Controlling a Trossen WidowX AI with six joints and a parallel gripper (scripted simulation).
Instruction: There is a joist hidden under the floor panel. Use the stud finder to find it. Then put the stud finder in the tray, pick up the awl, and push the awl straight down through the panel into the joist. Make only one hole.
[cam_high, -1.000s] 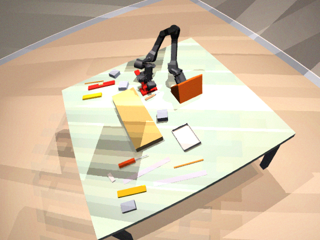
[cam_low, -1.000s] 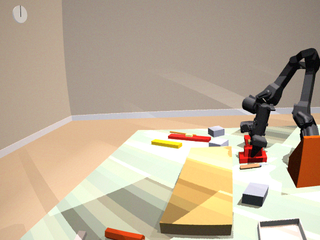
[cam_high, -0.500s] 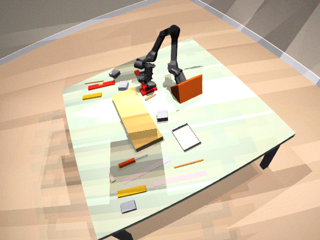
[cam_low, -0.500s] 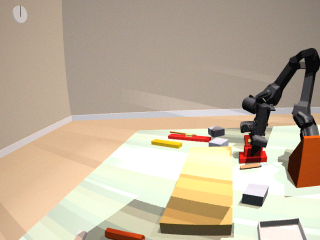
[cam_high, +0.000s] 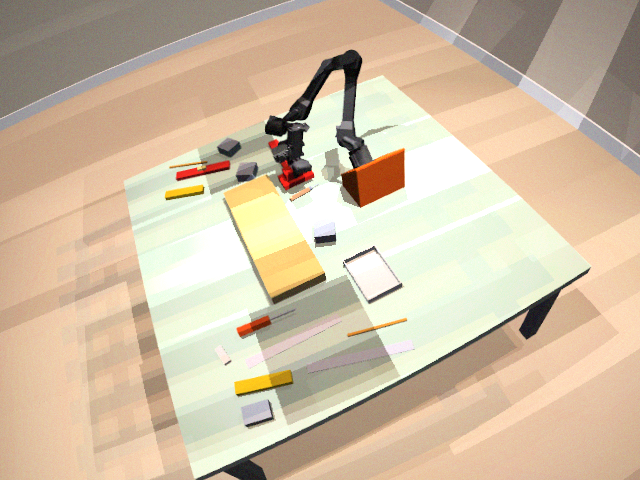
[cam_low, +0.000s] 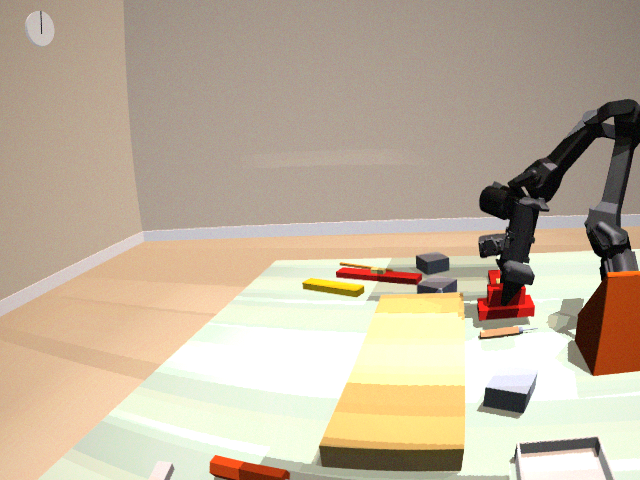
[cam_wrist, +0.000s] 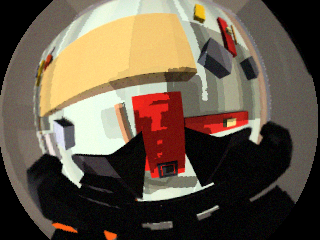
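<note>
The red stud finder (cam_high: 296, 181) (cam_low: 505, 311) (cam_wrist: 159, 117) stands on the table beside the panel's far end, its small dark screen showing in the wrist view. My gripper (cam_high: 293, 168) (cam_low: 510, 295) (cam_wrist: 160, 130) points down and is shut on its raised middle part. The awl (cam_high: 300, 194) (cam_low: 499, 332) (cam_wrist: 123, 122), with a wooden handle and thin metal tip, lies flat just in front of the stud finder. The tan floor panel (cam_high: 273, 237) (cam_low: 408, 361) (cam_wrist: 125, 47) lies flat; no hole shows in it. The tray (cam_high: 372, 273) (cam_low: 558, 467) holds nothing visible.
An upright orange block (cam_high: 382, 178) (cam_low: 617, 325) stands near the arm's base. A grey block (cam_high: 324, 233) (cam_low: 510, 391) (cam_wrist: 65, 133) lies between panel and tray. A red bar (cam_wrist: 215, 123) lies behind the stud finder. A screwdriver (cam_high: 254, 326) lies past the panel's near end.
</note>
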